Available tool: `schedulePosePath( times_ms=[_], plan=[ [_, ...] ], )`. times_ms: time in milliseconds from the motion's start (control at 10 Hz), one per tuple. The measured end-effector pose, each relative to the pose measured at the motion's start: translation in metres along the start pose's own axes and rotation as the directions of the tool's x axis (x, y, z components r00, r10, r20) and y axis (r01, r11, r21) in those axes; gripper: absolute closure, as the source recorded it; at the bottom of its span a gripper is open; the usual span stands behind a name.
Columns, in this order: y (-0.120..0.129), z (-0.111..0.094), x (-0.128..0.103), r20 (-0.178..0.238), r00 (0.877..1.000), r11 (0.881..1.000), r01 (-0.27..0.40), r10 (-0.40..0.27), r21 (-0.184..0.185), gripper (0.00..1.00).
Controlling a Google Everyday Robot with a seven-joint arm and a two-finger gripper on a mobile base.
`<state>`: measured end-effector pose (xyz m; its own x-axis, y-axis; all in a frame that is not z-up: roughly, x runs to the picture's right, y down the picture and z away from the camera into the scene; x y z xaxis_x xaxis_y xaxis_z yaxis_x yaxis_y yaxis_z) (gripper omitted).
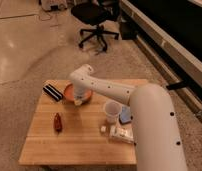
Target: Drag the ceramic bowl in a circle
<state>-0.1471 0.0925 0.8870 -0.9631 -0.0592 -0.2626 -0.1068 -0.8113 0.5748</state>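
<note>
The ceramic bowl [72, 93] is a shallow orange-red bowl on the far left part of the wooden table [79, 142]. My white arm reaches across from the right, and its end covers the bowl's right side. My gripper [80, 98] is down in or at the bowl, mostly hidden by the arm's wrist. A small translucent white cup [111, 111] stands upright to the right of the bowl, apart from it.
A black striped object [53, 92] lies at the table's far left edge, close to the bowl. A dark red item [57, 122] lies on the left. A blue object [125, 115] and a white packet [121, 134] lie on the right. An office chair [96, 20] stands behind.
</note>
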Motion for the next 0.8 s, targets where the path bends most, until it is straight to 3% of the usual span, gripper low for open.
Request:
schedulePosePath(
  times_ms=[300, 500, 800],
  plan=[
    [-0.043, -0.003, -0.013, -0.011, 0.999, 0.999, 0.034, -0.034, 0.043, 1.00],
    [-0.065, -0.007, -0.044, 0.008, 1.000, 0.998, -0.008, 0.008, 0.063, 1.00],
    [-0.060, -0.010, -0.084, 0.043, 0.996, 0.995, -0.082, 0.079, 0.059, 1.00]
  ],
)
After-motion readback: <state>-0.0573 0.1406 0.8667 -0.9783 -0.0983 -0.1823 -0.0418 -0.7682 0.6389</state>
